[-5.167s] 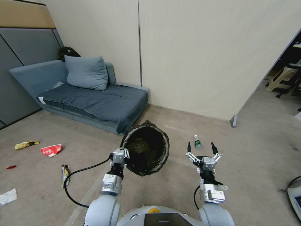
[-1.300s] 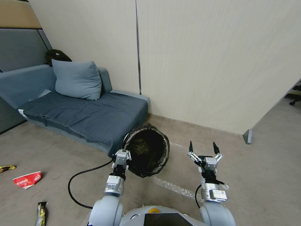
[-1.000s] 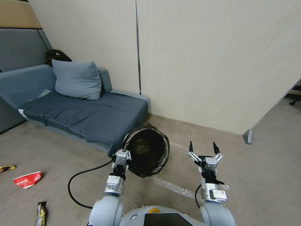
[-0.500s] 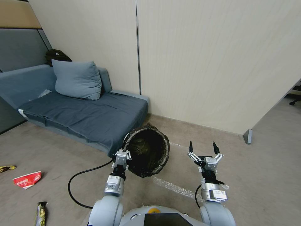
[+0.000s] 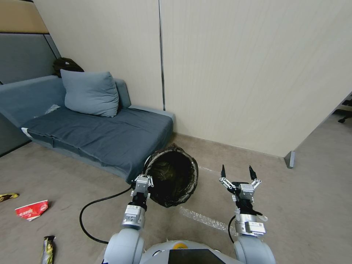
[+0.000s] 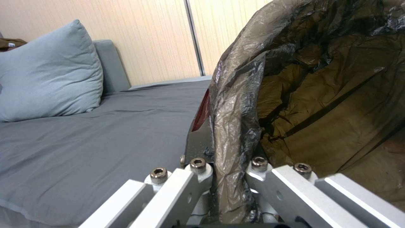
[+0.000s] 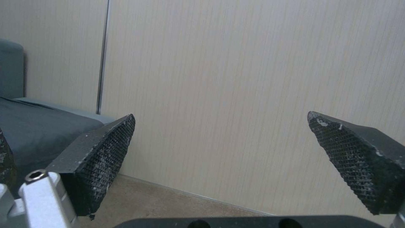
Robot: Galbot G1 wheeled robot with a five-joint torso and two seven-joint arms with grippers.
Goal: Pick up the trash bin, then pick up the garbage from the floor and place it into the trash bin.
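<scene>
The trash bin point(image 5: 172, 179) hangs off the floor, tilted so the mouth of its crinkly black liner faces me. My left gripper point(image 5: 146, 179) is shut on its near rim; in the left wrist view the liner-covered rim point(image 6: 236, 126) runs between the two metal fingers point(image 6: 192, 177). My right gripper point(image 5: 236, 171) is held up beside the bin, open and empty, with its dark pads point(image 7: 105, 152) wide apart. Garbage lies on the floor at far left: a red-and-white wrapper point(image 5: 31, 210), a dark snack-bar wrapper point(image 5: 48, 249) and a yellow wrapper point(image 5: 7, 197).
A grey sofa point(image 5: 95, 135) with a pillow point(image 5: 90, 93) stands just behind the bin, against a beige wall point(image 5: 238, 73). A black cable point(image 5: 91, 205) loops in the air beside my left arm. A clear plastic strip point(image 5: 203, 219) lies between my arms. The wall ends at right point(image 5: 289, 159).
Since the earliest frame the whole view has shifted, so the camera moved. Over the last second nothing has changed; both arms hold the same pose.
</scene>
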